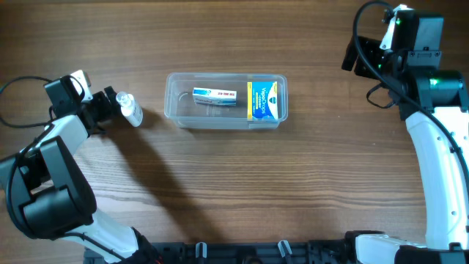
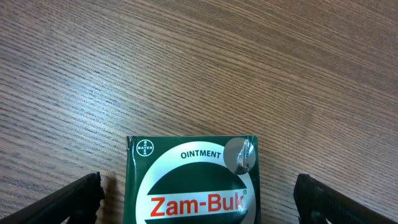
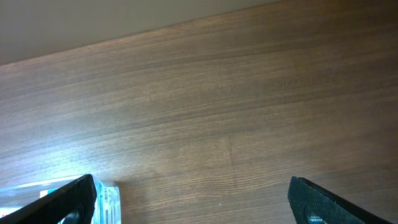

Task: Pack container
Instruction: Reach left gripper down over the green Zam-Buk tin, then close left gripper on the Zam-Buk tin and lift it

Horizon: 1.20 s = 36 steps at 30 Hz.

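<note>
The clear container (image 1: 226, 100) stands mid-table and shows in the right wrist view only as a corner (image 3: 107, 202). In it lie a small white-and-blue box (image 1: 216, 95) and a blue-and-yellow carton (image 1: 265, 98). A dark green Zam-Buk ointment box (image 2: 193, 186) lies flat on the wood between the wide-apart fingers of my left gripper (image 2: 198, 183), touching neither finger. Overhead, the left gripper (image 1: 110, 101) sits left of the container and hides that box. My right gripper (image 1: 353, 60) hangs open at the far right, and its wrist view (image 3: 191, 183) shows only bare wood between its fingers.
A small white bottle lies just right of the left gripper's fingers, between them and the container. The wooden table (image 1: 234, 191) stretches toward the front edge. The far table edge (image 3: 124, 34) shows in the right wrist view.
</note>
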Motion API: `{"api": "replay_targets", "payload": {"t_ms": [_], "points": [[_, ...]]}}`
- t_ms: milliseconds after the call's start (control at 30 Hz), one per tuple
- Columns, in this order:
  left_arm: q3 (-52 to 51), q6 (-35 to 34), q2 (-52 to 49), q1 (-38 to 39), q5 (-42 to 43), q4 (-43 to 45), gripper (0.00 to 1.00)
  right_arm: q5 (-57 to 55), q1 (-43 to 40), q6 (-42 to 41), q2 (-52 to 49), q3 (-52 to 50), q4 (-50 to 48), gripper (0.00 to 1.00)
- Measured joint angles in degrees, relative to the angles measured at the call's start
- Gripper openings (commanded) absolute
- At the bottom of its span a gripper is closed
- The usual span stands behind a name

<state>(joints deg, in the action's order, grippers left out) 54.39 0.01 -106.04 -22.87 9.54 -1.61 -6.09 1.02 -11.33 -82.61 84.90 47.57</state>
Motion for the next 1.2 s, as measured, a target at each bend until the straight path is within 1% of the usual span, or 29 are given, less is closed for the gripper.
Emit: {"api": "replay_targets", "payload": {"t_ms": [133, 300, 433, 533, 567, 800, 1000, 1067, 1100, 1133, 1200], "points": [[0.0, 0.2, 0.0, 0.0, 0.0, 0.2, 0.9, 0.0, 0.0, 0.0, 0.0, 0.0, 0.0, 1.0], [0.0, 0.4, 0.0, 0.0, 0.0, 0.2, 0.77, 0.0, 0.0, 0.0, 0.0, 0.0, 0.0, 1.0], [0.0, 0.8, 0.0, 0.0, 0.2, -0.6, 0.72, 0.0, 0.0, 0.0, 0.0, 0.0, 0.0, 1.0], [0.0, 0.8, 0.0, 0.0, 0.2, -1.0, 0.59, 0.0, 0.0, 0.0, 0.0, 0.0, 0.0, 1.0], [0.0, 0.8, 0.0, 0.0, 0.2, -1.0, 0.58, 0.0, 0.0, 0.0, 0.0, 0.0, 0.0, 1.0], [0.4, 1.0, 0.0, 0.0, 0.4, -2.0, 0.57, 0.0, 0.0, 0.0, 0.0, 0.0, 0.0, 1.0], [0.7, 1.0, 0.0, 0.0, 0.4, -2.1, 0.5, 0.0, 0.0, 0.0, 0.0, 0.0, 0.0, 1.0], [0.7, 0.9, 0.0, 0.0, 0.4, -2.0, 0.5, 0.0, 0.0, 0.0, 0.0, 0.0, 0.0, 1.0], [0.8, 1.0, 0.0, 0.0, 0.4, -2.0, 0.52, 0.0, 0.0, 0.0, 0.0, 0.0, 0.0, 1.0], [0.8, 1.0, 0.0, 0.0, 0.4, -2.2, 0.57, 0.0, 0.0, 0.0, 0.0, 0.0, 0.0, 1.0], [0.8, 1.1, 0.0, 0.0, 0.4, -2.3, 0.64, 0.0, 0.0, 0.0, 0.0, 0.0, 0.0, 1.0]]}}
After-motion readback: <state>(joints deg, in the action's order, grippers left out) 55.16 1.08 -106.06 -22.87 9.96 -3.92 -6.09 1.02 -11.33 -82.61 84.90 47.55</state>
